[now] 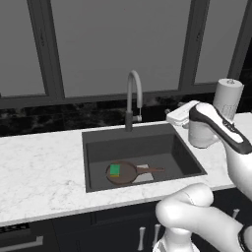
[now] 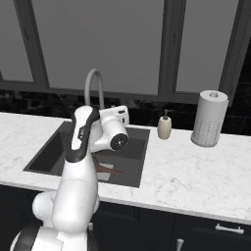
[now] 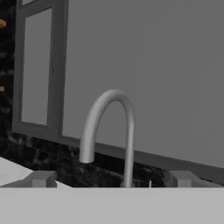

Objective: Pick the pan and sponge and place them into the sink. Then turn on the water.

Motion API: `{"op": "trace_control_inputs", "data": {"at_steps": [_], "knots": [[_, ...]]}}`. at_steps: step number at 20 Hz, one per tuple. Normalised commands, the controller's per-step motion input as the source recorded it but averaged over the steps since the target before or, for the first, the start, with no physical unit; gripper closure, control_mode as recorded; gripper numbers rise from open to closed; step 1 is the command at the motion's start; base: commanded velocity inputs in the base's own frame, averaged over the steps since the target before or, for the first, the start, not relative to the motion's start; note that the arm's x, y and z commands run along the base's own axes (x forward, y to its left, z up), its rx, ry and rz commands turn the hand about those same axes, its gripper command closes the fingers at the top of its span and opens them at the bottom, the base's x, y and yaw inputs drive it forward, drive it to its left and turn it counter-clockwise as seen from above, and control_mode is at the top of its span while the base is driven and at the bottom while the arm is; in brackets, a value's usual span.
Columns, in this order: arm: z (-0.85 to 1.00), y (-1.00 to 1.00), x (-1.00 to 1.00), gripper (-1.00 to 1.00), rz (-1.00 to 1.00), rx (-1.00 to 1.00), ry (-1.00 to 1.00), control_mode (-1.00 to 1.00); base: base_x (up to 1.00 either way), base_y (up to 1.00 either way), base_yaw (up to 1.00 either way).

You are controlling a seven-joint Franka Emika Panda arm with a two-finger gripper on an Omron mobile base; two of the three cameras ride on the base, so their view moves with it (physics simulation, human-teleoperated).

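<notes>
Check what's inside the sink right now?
In the sink: the pan on the bottom, the sponge lying in the pan. A light patch shows beside the pan; how far it runs beneath is covered. No water falls from the faucet.

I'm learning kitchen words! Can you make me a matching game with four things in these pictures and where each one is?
Things:
1. sponge
2. pan
3. faucet
4. paper towel roll

Places:
A. standing on the counter right of the sink
B. rising behind the sink
C. lying on the pan
D. resting on the sink's bottom

Pairs: 1-C, 2-D, 3-B, 4-A
</notes>
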Motion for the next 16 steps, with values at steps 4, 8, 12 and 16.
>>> {"op": "trace_control_inputs", "data": {"at_steps": [4, 8, 12, 16], "knots": [[-0.34, 0.0, 0.33, -1.0, 0.0, 0.07, -0.02, -1.0, 0.0, 0.0, 0.0], [-0.27, 0.0, 0.36, -1.0, 0.0, 0.08, 0.0, -1.0, 0.0, 0.0, 0.0], [-0.28, 0.0, 0.4, -1.0, 0.0, 0.01, 0.0, -1.0, 0.0, 0.0, 0.0], [-0.28, 0.0, 0.38, -1.0, 0.0, 0.0, 0.0, -1.0, 0.0, 0.0, 0.0]]}}
